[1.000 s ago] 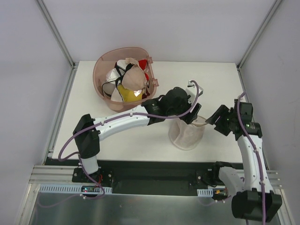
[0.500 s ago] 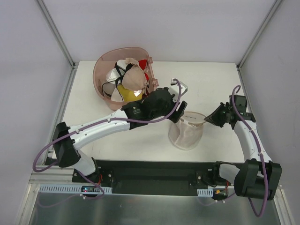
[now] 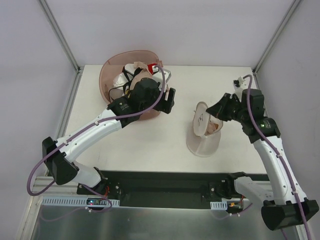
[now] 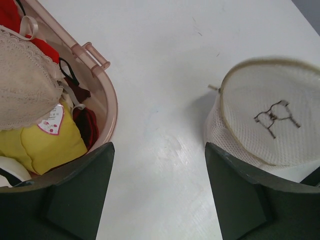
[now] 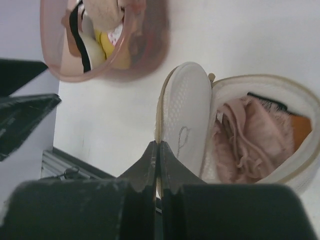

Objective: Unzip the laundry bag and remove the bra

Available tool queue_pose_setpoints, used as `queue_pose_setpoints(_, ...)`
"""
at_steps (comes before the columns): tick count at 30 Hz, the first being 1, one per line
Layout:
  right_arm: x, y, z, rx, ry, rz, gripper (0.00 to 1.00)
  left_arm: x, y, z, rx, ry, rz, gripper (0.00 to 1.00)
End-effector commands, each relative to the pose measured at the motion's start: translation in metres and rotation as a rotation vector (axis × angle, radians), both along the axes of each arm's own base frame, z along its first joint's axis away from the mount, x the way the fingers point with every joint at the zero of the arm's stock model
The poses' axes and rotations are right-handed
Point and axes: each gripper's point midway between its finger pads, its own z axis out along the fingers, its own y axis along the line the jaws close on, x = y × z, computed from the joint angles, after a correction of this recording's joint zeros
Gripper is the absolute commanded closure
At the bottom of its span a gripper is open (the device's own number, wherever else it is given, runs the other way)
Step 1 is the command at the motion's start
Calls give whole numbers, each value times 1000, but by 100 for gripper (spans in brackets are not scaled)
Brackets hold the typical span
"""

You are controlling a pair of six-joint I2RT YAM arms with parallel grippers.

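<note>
Right of centre on the white table (image 3: 130, 145), the small rounded laundry bag (image 3: 202, 142) of translucent white mesh stands unzipped, its round mesh lid (image 5: 187, 110) tipped up on edge beside the open cup. A small dark outline of a bra is printed on that lid, plain in the left wrist view, where the laundry bag (image 4: 265, 100) fills the right side. The right gripper (image 3: 215, 109) sits at the lid's rim; in its own wrist view the right gripper (image 5: 158, 150) has both fingers pressed flat together at the trimmed edge of the lid, pinching it and holding it upright. Inside the open cup lies the pale pink bra (image 5: 250, 135) of soft lacy fabric, bunched against the mesh wall, and it shows from above as a pink patch (image 3: 214, 127). The left gripper (image 3: 169, 97) hangs well apart from the bag, over the near rim of the big pink plastic tub (image 3: 107, 75), fingers spread wide with nothing between them (image 4: 157, 150). In the tub (image 4: 111, 100) a beige lacy bra (image 4: 20, 85) lies on top of a yellow garment (image 4: 35, 145) and some red cloth (image 4: 85, 122).
</note>
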Motion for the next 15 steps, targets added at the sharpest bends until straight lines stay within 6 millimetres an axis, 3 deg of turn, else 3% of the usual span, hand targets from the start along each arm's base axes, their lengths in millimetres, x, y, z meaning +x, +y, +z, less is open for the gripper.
queue_pose_setpoints(1,-15,33,-44,-13,108,92,99,-13,6,20,-61,12,-13,27)
queue_pose_setpoints(5,-40,86,-76,-64,168,256,96,-11,14,18,-61,12,12,27)
queue_pose_setpoints(8,-53,102,-102,-126,249,315,89,-10,19,13,-60,25,29,27)
queue_pose_setpoints(12,-55,101,-110,-163,277,323,82,-15,16,5,-91,76,24,27)
queue_pose_setpoints(15,-54,98,-105,-177,249,321,66,-22,4,-2,-136,150,-14,27)
